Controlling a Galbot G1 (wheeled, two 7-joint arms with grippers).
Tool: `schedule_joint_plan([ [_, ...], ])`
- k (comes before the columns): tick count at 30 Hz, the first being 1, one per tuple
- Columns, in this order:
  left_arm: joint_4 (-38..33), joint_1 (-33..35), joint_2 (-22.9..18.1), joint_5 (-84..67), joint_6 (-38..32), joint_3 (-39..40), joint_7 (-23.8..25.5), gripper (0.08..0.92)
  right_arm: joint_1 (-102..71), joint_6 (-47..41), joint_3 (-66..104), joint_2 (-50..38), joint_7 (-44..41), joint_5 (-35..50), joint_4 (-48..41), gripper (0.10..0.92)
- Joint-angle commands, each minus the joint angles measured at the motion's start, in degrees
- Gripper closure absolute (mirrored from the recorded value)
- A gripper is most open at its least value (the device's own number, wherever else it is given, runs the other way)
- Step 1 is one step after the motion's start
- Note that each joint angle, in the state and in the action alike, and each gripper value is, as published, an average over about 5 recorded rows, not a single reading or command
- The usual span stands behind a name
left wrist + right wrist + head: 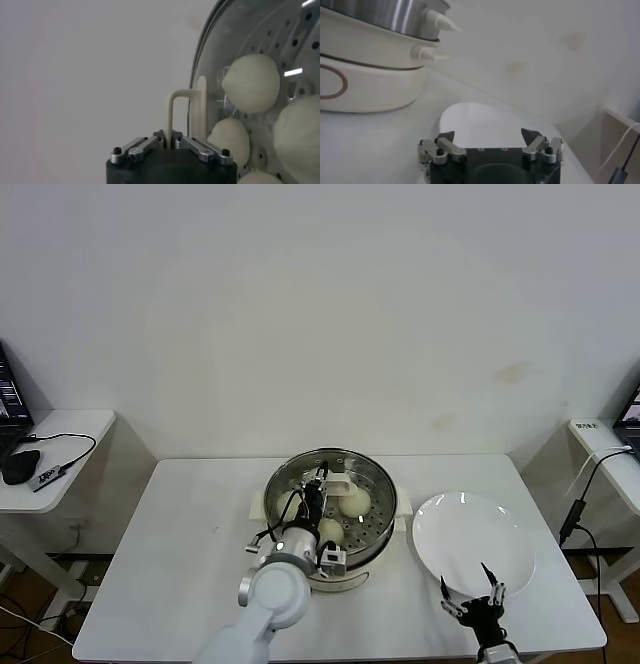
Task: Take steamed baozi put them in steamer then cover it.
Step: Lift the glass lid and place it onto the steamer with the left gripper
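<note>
At the middle of the white table (180,524) sat the steamer (376,484), my landmark for everything else: a shiny steel basket with a perforated floor, resting in a cream-white pot base. I had the left gripper (326,479) reaching over the near rim and above the basket. In the left wrist view that gripper (172,139) showed its two fingers drawn close together, nearly meeting, with a cream loop handle (186,112) standing upright just beyond the tips; I could not tell whether the fingers actually pinched it.

Inside the steamer I counted the steamed baozi (355,502) as smooth cream-white buns lying on the perforated floor. The head view gave me two clearly, one toward the far right of the basket and one (330,531) near the front rim beside my left arm. The left wrist view showed more of them, one full bun (251,82) against the steel wall, another (230,140) just beside the handle, and parts of two others at the picture's border.

Right of the steamer, just apart from its base, lay the flat white plate (470,539), bare. The right gripper (478,599) hung at the plate's near edge, away from the steamer, its fingers spread wide with nothing between them; the right wrist view (490,140) confirmed the same.
</note>
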Motion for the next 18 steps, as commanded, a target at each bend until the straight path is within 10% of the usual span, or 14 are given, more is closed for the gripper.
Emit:
schedule_joint_plan([
  [1,0.21,0.35,-0.63,0.10,-0.72,-0.18,-0.70,0.847,-0.10,0.08,-0.07,0.03,-0.03,-0.16,0.00,0.203],
  [18,-13.57,10.42,4.79,-2.86,-1.35,-1.39,-3.14,0.479,-0.07,0.03,-0.33,0.15,0.01,-0.59,-0.12,0.203],
])
